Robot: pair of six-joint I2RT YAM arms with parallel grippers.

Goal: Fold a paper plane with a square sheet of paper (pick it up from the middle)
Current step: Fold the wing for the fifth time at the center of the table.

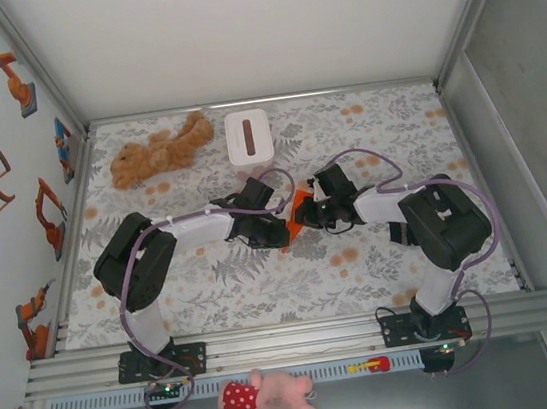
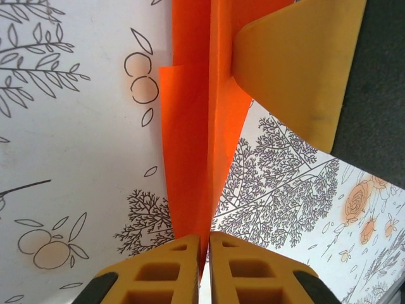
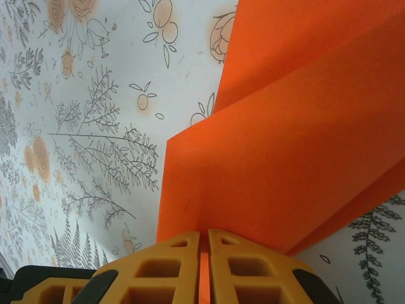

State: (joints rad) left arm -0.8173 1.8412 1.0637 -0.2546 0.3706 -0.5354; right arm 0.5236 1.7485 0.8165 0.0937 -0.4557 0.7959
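Bright orange, the sheet of paper [image 1: 301,204] sits over the middle of the flowered tablecloth [image 1: 264,286], between the tips of the two arms. From the top camera it is only a small orange wedge. The left gripper [image 1: 284,225] meets it from the left and the right gripper [image 1: 317,209] from the right. This view does not let me judge how the jaws stand.

The wrist cameras give what the top camera cannot. In the left wrist view, the yellow fingers of the left gripper [image 2: 204,244] are pressed together with the sheet of paper [image 2: 190,126] pinched between them. The paper runs away from them almost edge-on, already folded into several layers, with one flap opening to the left. At the upper right of this view a yellow finger [image 2: 297,63] of the other arm lies against the paper.

In the right wrist view, the right gripper [image 3: 204,237] is closed in the same way, a thin strip of orange showing between its fingers. Here the sheet of paper [image 3: 285,145] shows its broad faces: two overlapping folded panels with sharp creases, spreading up and to the right.

The top camera alone shows the surroundings. A brown teddy bear [image 1: 160,149] and a white tissue box [image 1: 249,137] lie near the far edge of the cloth, well apart from the paper. A pink soft toy [image 1: 267,402] rests in front of the arm bases.
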